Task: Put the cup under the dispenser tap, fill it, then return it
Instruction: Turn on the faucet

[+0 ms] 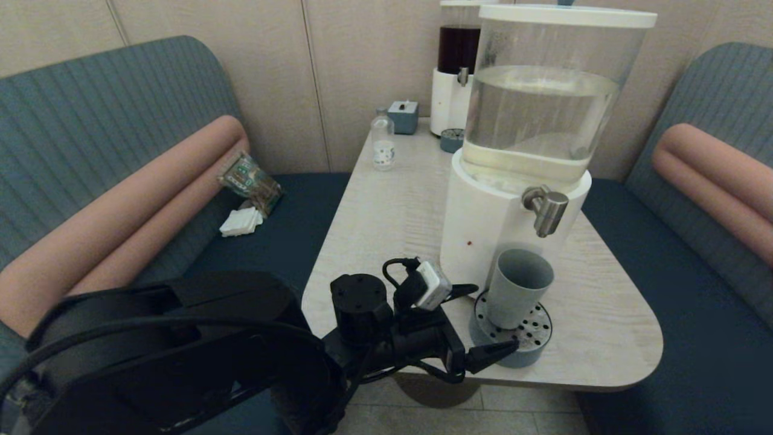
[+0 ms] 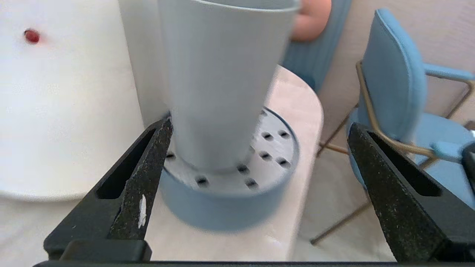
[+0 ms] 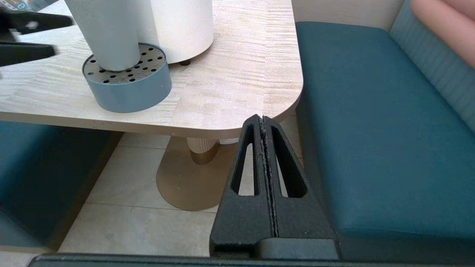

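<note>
Under the dispenser tap [image 1: 545, 208] the cup [image 1: 518, 287] stands upright on the round perforated drip tray [image 1: 530, 343], close against the white base of the dispenser [image 1: 477, 229]. Our left gripper [image 2: 259, 148] sits just in front of it at the table's near edge, jaws spread wide; in our left wrist view one fingertip [image 2: 161, 135] appears to touch the cup's lower wall or sit just beside it, while the other stands well apart from the cup. Our right gripper [image 3: 264, 122] hangs below the table's rounded corner, near the teal bench seat [image 3: 371, 129], its two fingers pressed together on nothing.

Farther back on the table [image 1: 392, 205] we see a small clear bottle [image 1: 383, 145], a small blue box [image 1: 403, 116] and a second dispenser with dark liquid [image 1: 457, 66].

The cup is plain, matte grey-green, tapered and handleless. Its visible inside shows no liquid.
</note>
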`<state>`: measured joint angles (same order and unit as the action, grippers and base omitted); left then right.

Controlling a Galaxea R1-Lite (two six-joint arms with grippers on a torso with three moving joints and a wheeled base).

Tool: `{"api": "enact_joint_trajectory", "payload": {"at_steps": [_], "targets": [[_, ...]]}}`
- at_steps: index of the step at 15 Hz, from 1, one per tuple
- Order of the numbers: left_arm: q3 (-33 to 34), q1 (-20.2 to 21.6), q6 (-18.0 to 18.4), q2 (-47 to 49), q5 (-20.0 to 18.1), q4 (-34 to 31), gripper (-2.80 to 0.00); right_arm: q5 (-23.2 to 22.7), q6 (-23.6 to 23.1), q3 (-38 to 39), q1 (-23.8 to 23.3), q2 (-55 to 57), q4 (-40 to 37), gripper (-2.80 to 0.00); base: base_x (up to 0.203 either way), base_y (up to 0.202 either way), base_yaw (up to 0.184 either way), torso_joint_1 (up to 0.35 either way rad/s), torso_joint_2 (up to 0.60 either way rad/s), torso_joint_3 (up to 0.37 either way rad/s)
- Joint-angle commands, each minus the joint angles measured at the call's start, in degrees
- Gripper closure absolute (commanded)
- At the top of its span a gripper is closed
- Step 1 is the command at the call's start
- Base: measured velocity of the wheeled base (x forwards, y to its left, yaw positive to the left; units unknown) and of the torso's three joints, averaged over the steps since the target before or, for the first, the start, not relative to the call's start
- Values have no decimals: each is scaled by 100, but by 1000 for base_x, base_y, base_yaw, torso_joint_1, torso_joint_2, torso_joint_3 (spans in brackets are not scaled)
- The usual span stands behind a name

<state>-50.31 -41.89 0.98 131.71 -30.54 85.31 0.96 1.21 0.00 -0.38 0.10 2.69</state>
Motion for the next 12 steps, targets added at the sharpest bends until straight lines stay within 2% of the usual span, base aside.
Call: {"api": "enact_joint_trajectory", "payload": {"at_steps": [1, 4, 5, 12], "targets": [[516, 4, -1, -470, -14, 73, -280, 0, 2, 87, 2, -1, 3, 0, 0, 0, 0, 0, 0, 0], [1009, 5, -12, -739, -6, 179, -280, 0, 2, 80, 3, -1, 3, 0, 0, 0, 0, 0, 0, 0], [996, 5, -18, -733, 4, 188, 0, 0, 2, 79, 3, -1, 3, 0, 0, 0, 0, 0, 0, 0], [127, -3, -177, -150, 3, 148, 0, 0, 2, 87, 1, -1, 3, 0, 0, 0, 0, 0, 0, 0]]}}
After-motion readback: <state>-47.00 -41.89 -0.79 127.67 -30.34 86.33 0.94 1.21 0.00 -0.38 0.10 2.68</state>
